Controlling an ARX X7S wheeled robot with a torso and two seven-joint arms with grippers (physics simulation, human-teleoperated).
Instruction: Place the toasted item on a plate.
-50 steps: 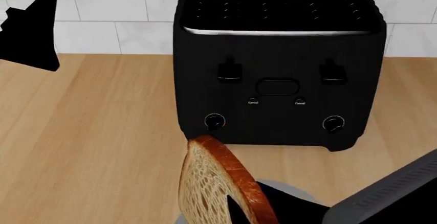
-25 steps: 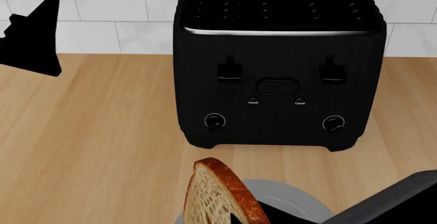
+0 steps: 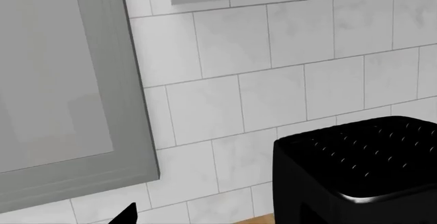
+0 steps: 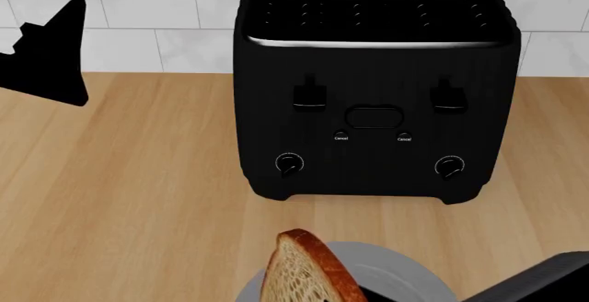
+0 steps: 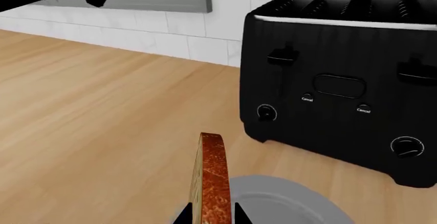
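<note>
The toasted item is a slice of bread with a reddish-brown crust, standing upright on edge over the left part of the grey plate in front of the toaster. In the right wrist view the slice shows edge-on, and my right gripper is shut on its lower part, one black fingertip on each face. The plate lies just beside and below it. My left gripper hangs high at the far left, open and holding nothing; both fingertips show in its own view.
A black four-slot toaster stands on the wooden counter against the white tiled wall. A grey cabinet hangs at the left. My right arm crosses the lower right corner.
The slice, held by my right gripper, has sunk lower and moved back toward me over the plate. More of the plate shows. The left gripper has drifted slightly.
</note>
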